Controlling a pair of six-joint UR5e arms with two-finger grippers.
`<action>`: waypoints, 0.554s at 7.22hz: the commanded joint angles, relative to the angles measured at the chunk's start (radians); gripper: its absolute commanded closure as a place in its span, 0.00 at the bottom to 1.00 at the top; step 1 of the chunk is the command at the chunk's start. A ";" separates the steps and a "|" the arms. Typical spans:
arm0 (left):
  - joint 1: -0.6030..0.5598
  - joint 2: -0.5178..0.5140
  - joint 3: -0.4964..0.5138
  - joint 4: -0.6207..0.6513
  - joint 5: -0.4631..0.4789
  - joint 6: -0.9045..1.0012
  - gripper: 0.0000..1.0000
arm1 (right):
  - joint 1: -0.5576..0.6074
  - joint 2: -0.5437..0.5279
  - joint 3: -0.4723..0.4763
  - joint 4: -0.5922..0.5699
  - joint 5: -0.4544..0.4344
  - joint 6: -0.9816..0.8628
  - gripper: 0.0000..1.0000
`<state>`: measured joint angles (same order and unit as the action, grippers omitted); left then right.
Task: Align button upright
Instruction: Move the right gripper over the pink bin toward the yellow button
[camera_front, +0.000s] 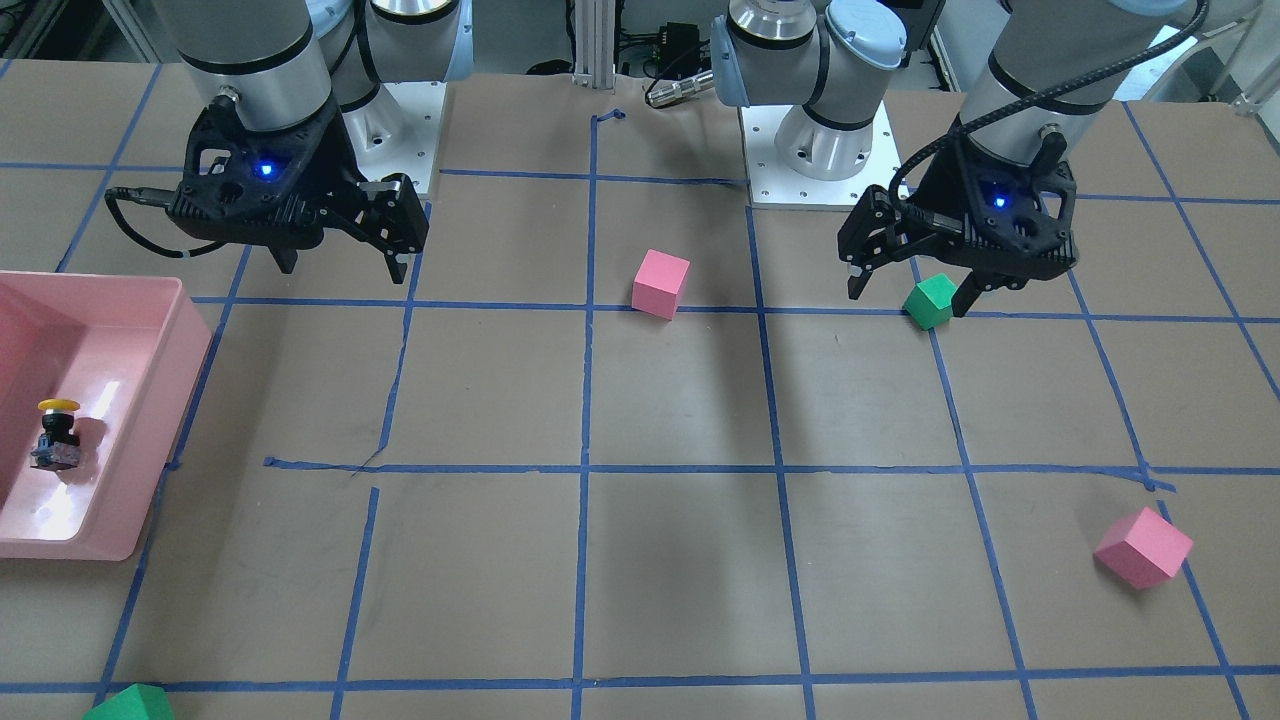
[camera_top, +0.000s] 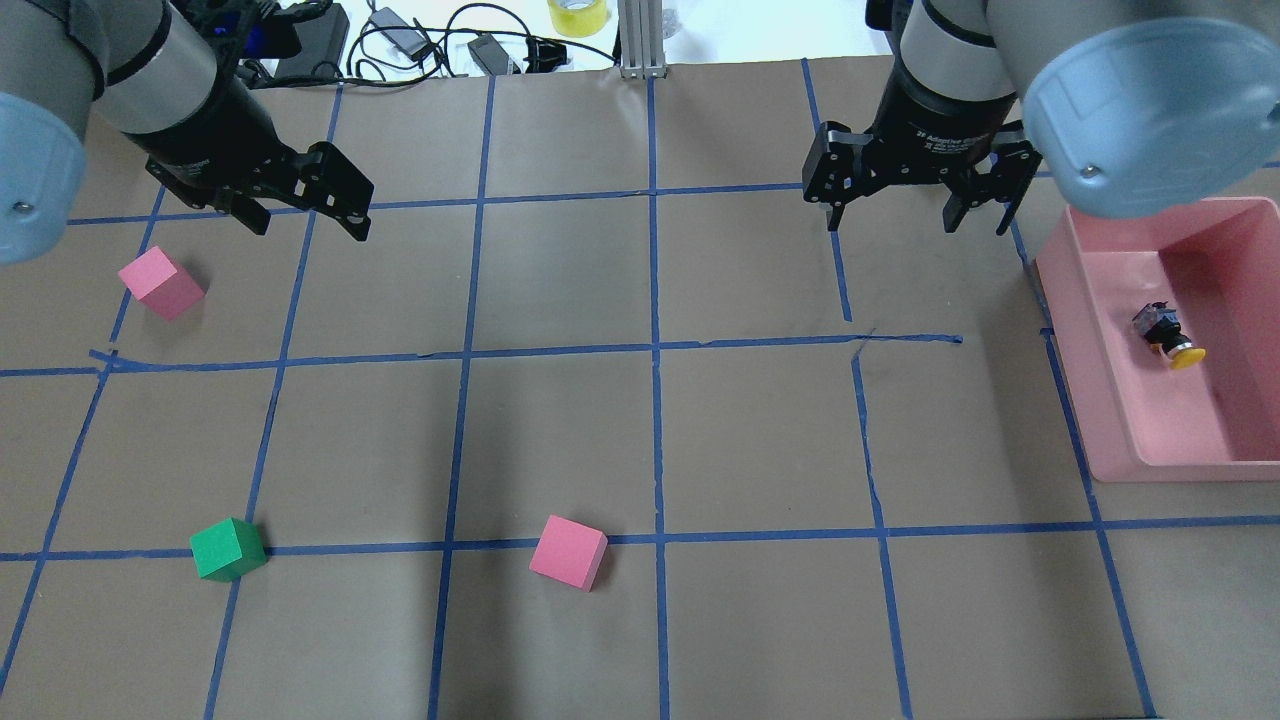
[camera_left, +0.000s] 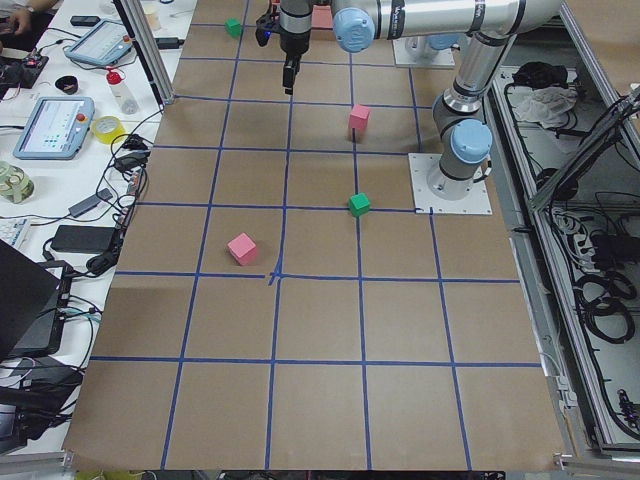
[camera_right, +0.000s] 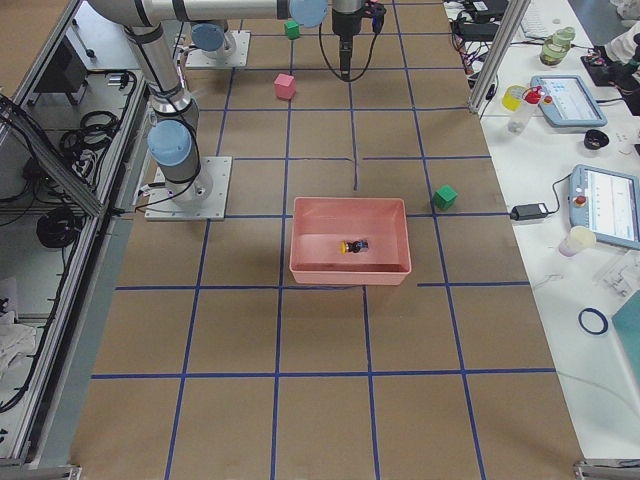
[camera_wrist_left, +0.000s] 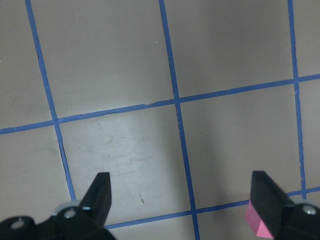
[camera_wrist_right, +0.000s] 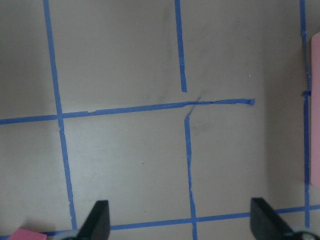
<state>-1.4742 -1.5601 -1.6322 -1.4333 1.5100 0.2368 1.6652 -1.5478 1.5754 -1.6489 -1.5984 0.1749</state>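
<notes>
The button (camera_top: 1168, 335) lies on its side inside the pink bin (camera_top: 1080, 340) at the table's right end, its yellow cap pointing toward the robot's side. It also shows in the front-facing view (camera_front: 58, 432) and the right-end view (camera_right: 352, 246). My right gripper (camera_top: 905, 220) hangs open and empty above the table, to the left of the bin and apart from it. My left gripper (camera_top: 305, 212) hangs open and empty at the far left. Both wrist views show bare taped paper between the open fingers (camera_wrist_left: 100, 195) (camera_wrist_right: 97, 220).
A pink cube (camera_top: 160, 283) lies below the left gripper. A green cube (camera_top: 228, 549) and another pink cube (camera_top: 568, 552) lie nearer the robot, and this pink cube's corner shows in the left wrist view. A second green cube (camera_front: 130, 703) lies at the far edge.
</notes>
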 joint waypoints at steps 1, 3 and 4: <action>0.002 0.000 0.003 0.001 -0.001 0.001 0.00 | -0.001 0.002 0.000 -0.003 0.000 0.000 0.00; -0.002 0.000 0.000 0.001 -0.005 0.001 0.00 | -0.057 0.012 0.000 -0.009 0.017 -0.023 0.00; 0.002 -0.001 0.011 0.008 -0.005 0.007 0.00 | -0.143 0.026 -0.002 -0.003 0.031 -0.119 0.00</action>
<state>-1.4743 -1.5605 -1.6287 -1.4305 1.5064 0.2396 1.6026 -1.5356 1.5746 -1.6549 -1.5816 0.1338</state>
